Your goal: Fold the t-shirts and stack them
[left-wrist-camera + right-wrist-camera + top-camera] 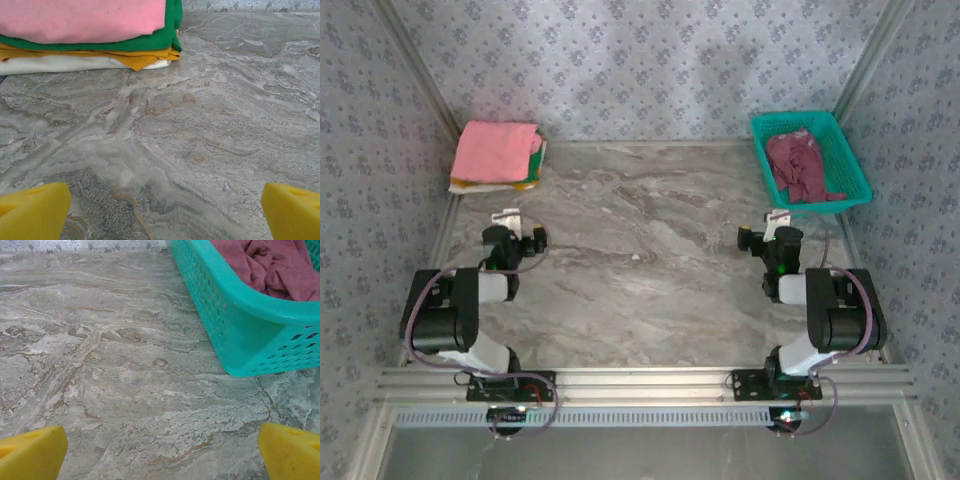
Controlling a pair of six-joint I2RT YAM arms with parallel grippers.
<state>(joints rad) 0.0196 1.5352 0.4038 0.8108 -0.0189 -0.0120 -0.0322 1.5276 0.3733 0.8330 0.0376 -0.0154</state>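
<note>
Both spread apart, empty — left gripper, right gripper; maroon t-shirt crumpled in basket; folded stack far-left.

Laboratory robot cell dressed as a domestic laundry corner. A marble-patterned surface is enclosed on three sides by panels of grey floral wallpaper joined by bare aluminium struts. Slotted aluminium rails along the near edge carry a left arm and a right arm. A teal mesh basket at the far right corner and folded t-shirts at the far left corner serve as household props.
</note>
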